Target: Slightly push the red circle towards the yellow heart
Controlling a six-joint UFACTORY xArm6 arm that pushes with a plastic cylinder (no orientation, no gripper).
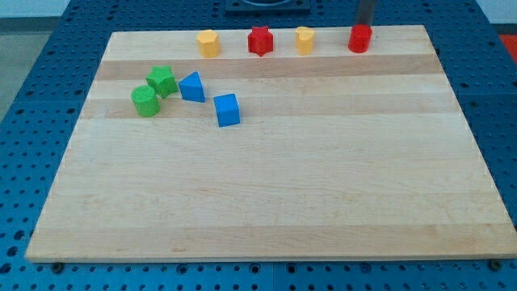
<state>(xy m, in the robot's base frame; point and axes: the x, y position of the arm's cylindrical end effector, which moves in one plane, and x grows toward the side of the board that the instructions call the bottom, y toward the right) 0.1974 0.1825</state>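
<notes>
Rod upright at board's one o'clock edge, my tip [363,27] grasping nothing, seemingly touching red circle [359,39] from its twelve o'clock, yellow heart [304,40] at circle's nine o'clock

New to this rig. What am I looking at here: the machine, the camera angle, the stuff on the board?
One camera looks down at a slant on a wooden board. The machine is a robot arm ending in a dark rod, with no gripper; it only pushes, so nothing is held. Only the rod's lower part shows at the view's top, and my tip sits just behind the red circle. Along the top edge, left to right: a yellow block, a red star, the yellow heart, then the red circle. At the upper left sit two green blocks and two blue blocks.
</notes>
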